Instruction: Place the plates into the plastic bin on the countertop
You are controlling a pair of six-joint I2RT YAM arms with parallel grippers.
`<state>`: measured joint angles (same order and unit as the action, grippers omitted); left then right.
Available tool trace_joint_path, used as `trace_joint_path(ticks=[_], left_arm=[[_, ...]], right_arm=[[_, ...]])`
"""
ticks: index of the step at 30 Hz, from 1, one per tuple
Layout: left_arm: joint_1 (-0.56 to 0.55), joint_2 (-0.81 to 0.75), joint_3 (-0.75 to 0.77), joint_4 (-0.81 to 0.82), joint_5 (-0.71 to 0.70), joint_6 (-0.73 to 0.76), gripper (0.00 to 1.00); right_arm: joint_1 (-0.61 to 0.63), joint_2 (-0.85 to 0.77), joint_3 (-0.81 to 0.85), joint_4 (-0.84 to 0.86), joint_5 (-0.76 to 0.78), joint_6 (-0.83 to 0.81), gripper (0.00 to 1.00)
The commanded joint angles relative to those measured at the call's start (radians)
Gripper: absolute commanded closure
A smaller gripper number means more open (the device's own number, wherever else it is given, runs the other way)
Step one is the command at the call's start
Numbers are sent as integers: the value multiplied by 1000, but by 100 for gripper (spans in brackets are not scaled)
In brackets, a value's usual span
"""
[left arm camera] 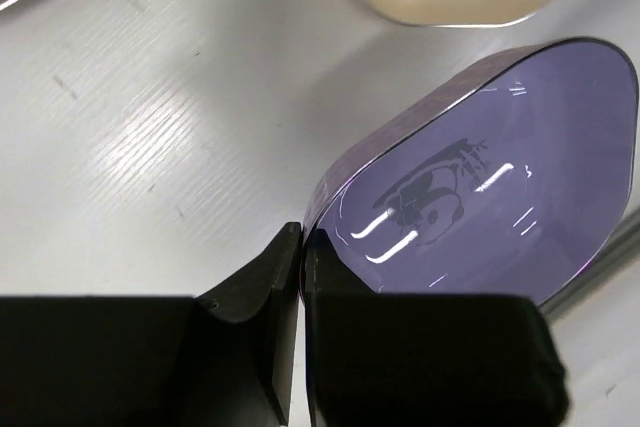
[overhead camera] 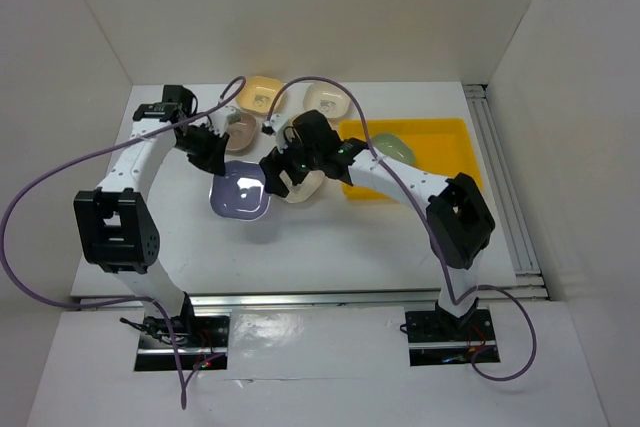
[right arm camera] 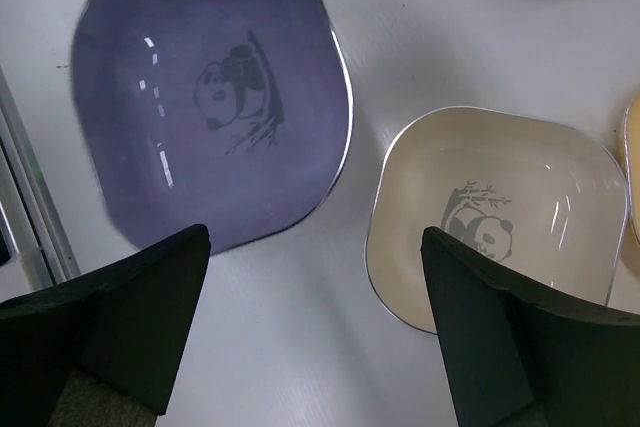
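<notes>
Right now the left gripper (left arm camera: 303,277) is pinching the rim of the lavender plate (left arm camera: 490,197). Its two fingers (left arm camera: 250,297) are pressing together with only the thin edge between them, seemingly near a rounded corner. The dish is spreading out ahead of the fingertips and off to their right, over the white countertop (left arm camera: 180,127). Whether the gripped edge is already leaving the surface cannot be told.

The right gripper (right arm camera: 310,347) is hanging with its jaws wide apart and holding nothing. It is hovering above the strip of countertop between the lavender plate, ahead to its left, and a cream plate (right arm camera: 490,217), ahead to its right.

The plastic bin (overhead camera: 450,142) is lying on the far side of the right gripper, well apart from the left one. A green plate (overhead camera: 393,147) is sitting inside it.

The lavender plate is looking light, stiff and glossy, so it is probably going to be slippery between smooth pads. Hanging from one small bite on the rim, it is likely to swing or pivot. A deeper bite, with one finger under the lip and one inside the bowl, taken along a straight side, would be holding it more squarely. Any carry across to the bin is calling for a slow, level move
</notes>
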<state>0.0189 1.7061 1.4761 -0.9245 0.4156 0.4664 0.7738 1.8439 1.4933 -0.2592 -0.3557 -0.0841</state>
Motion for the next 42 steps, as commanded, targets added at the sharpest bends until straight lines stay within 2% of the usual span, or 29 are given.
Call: trace_joint_path(ticks=[1,6,8,9,13,14,15,18,19,20,23,32,35,38,42], left_arm=[[-17,7,78,-172,146,60,100],[-26,7,122,-204,201,60,100],[-27,17,154,-205,228,51,100],[-27,17,155,-214,229,40,100],[-27,26,191,-200,252,2,100],[-36,26,200,-200,252,-9,100],[-36,26,201,-188,252,-20,100],[-36,26,224,-149,241,-69,77],[-36,17,236,-137,241,-98,64],[-36,17,236,-137,232,-107,39],[-36,6,262,-83,221,-167,0],[-36,73,273,7,134,-267,0],[-56,96,264,56,89,-287,0],[-117,116,263,79,-9,-298,0],[-178,148,263,113,-106,-328,0]], right_arm=[[-10,12,61,78,-23,-8,8],[-1,44,61,126,0,3,8],[-1,55,61,147,0,15,13],[-1,70,61,147,0,24,19],[9,98,73,147,-9,44,72],[18,98,82,147,12,55,94],[18,98,82,147,21,55,99],[18,89,82,138,76,64,100],[18,75,82,121,93,64,100],[1,65,82,112,104,64,100],[-69,-3,56,74,141,73,100],[-438,-261,-140,-6,285,141,100],[-555,-284,-206,-6,325,152,100],[-663,-272,-246,37,276,164,100],[-732,-213,-246,57,293,133,100]])
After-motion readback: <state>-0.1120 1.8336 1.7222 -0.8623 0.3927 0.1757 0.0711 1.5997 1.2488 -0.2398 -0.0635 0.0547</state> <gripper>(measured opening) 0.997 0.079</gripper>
